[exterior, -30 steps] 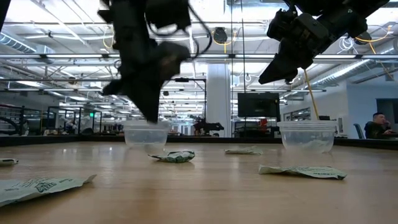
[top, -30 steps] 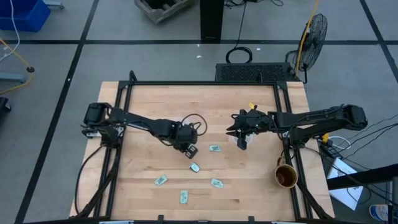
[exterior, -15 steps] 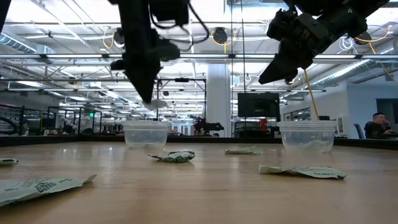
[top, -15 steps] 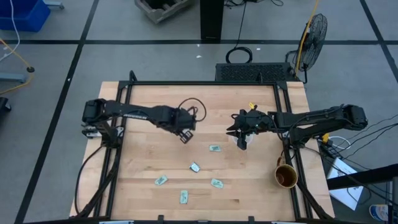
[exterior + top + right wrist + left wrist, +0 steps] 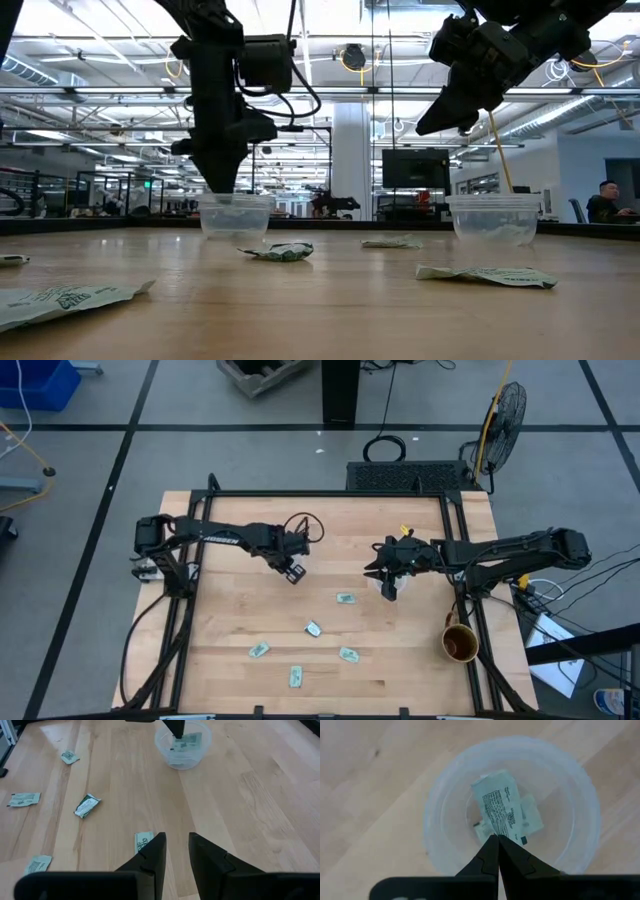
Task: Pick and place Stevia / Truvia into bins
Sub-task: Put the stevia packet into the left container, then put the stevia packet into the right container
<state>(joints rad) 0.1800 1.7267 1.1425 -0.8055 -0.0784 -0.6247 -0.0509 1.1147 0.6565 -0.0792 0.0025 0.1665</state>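
Observation:
Pale green and white packets lie flat on the wooden table, several of them, such as a packet and another packet. My left gripper points down over the left clear cup, just above its rim, shut on a packet. At least one more packet lies on that cup's bottom. My right gripper hangs open above the right clear cup, touching nothing. My left gripper pinches one packet by its near end between the two fingertips, coming from above and pointing down. The packet is lifted clear and sits inside the mouth of the left cup, above the packet on the cup's bottom.
A brown mug stands near the table's right edge. Loose packets are scattered over the near middle of the table. A black frame runs round the tabletop. Bare wood lies between the two cups.
My left gripper has carried the packet from the loose packets at mid-table toward the far edge. It has turned from a slant to upright and come down over the left cup. The right arm has kept still.

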